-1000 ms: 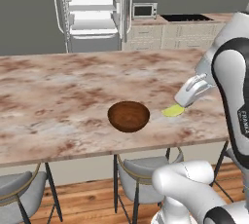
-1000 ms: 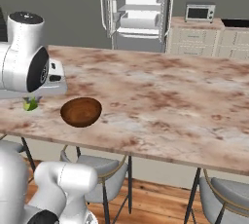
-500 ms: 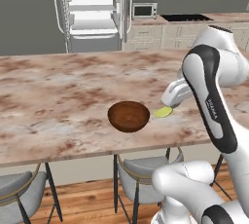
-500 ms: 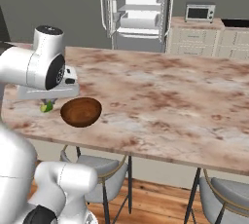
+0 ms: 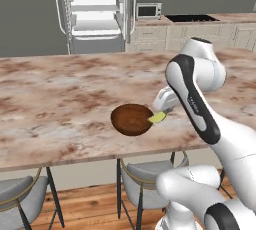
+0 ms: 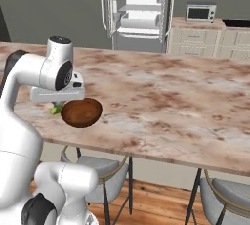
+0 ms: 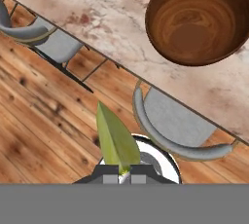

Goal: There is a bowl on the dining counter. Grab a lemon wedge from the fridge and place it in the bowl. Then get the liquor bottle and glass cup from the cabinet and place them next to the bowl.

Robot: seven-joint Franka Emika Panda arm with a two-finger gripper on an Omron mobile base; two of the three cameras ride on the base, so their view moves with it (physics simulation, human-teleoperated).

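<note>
the arm (image 5: 200, 99) is glossy white, built of rounded tube segments, with black bands at the joints; one black stripe curves along the link at centre right of the left base view. a dark round cap (image 6: 63, 76) sits on the joint at left of the right base view, above a boxy white hand (image 6: 56, 93).

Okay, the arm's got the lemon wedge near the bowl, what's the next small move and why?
Probably shift the gripper a little further over the bowl, then open the jaws. The lemon wedge is pinched in the shut jaws, and in the left base view it sits just at the bowl's right rim. The hand view shows the bowl off to one side, not under the wedge.
</note>
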